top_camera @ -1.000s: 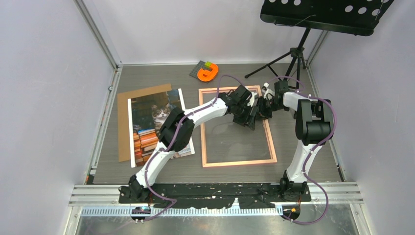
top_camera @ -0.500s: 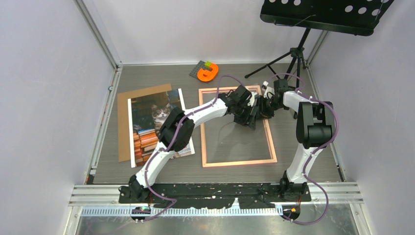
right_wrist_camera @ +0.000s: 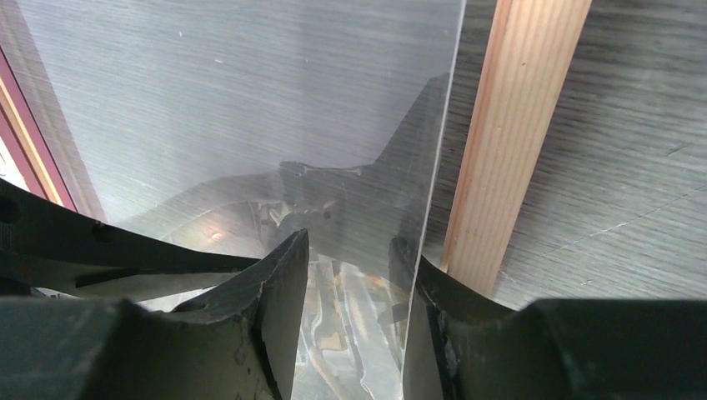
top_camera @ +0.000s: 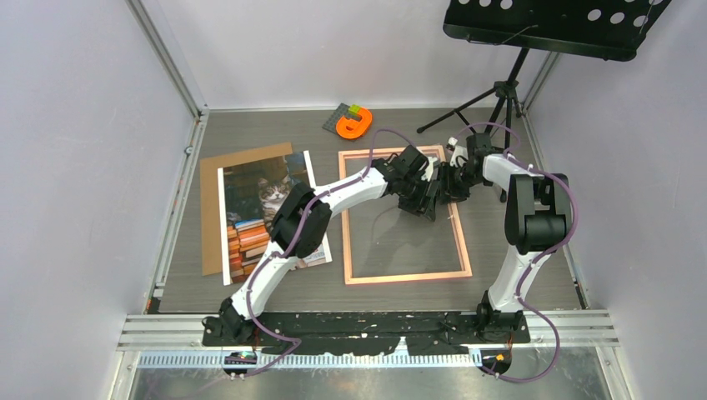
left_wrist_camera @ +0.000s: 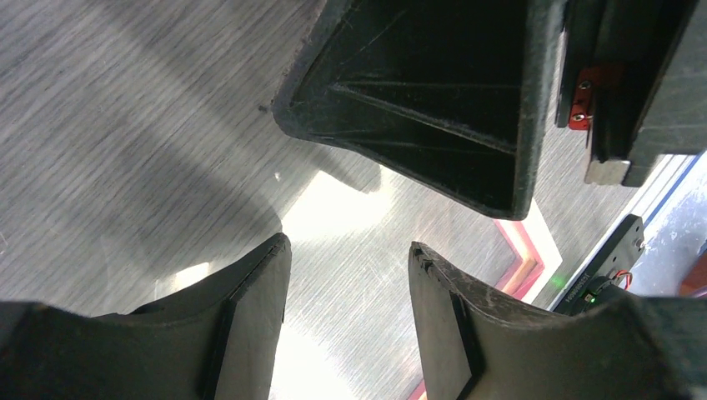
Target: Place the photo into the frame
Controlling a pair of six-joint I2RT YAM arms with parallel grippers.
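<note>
Both left gripper and right gripper are hovering, jaws apart, over the right side of the frame, likely seating its clear pane before the photo goes in.

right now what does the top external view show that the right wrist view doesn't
Only top external: the paper photo of a cat on books lying partly on a plain brown backing board, left of the thin pink rectangular frame; an orange plastic piece; a black music stand; the left gripper beside the right gripper over the frame's far right part.
Only right wrist: the clear pane with its edge apart from the frame's rail, reflections in it, the right gripper's open fingers close up.
Both: the frame and the right gripper.
</note>
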